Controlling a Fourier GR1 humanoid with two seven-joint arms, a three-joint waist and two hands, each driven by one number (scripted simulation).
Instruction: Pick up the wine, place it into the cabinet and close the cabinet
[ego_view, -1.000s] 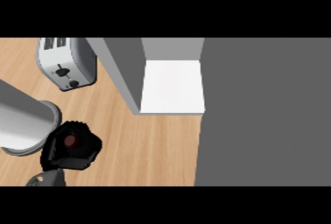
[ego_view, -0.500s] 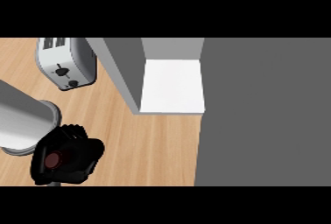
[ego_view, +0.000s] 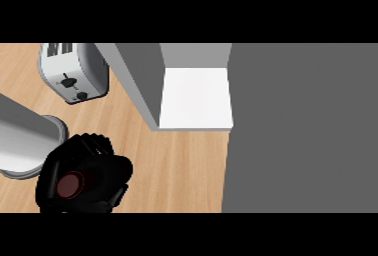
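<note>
My left hand (ego_view: 92, 165) shows at the lower left, beside a grey cylinder on the counter. Its black fingers (ego_view: 94, 144) are curled round a dark round thing with a dark red top (ego_view: 71, 184), which looks like the wine bottle seen from above; the rest of the bottle is hidden by the hand. The cabinet stands open further back and to the right, with a white inner floor (ego_view: 196, 97) and a grey side wall (ego_view: 136, 80). Its big grey door (ego_view: 303, 130) fills the right side. My right hand is not in view.
A silver toaster (ego_view: 74, 70) with black knobs stands at the back left on the wooden counter (ego_view: 177, 165), close to the cabinet's side wall. The open door hides everything to the right.
My left hand with the dark red-topped thing has grown larger in view and shifted slightly right and down, rising toward the camera. The cabinet and toaster have not moved.
</note>
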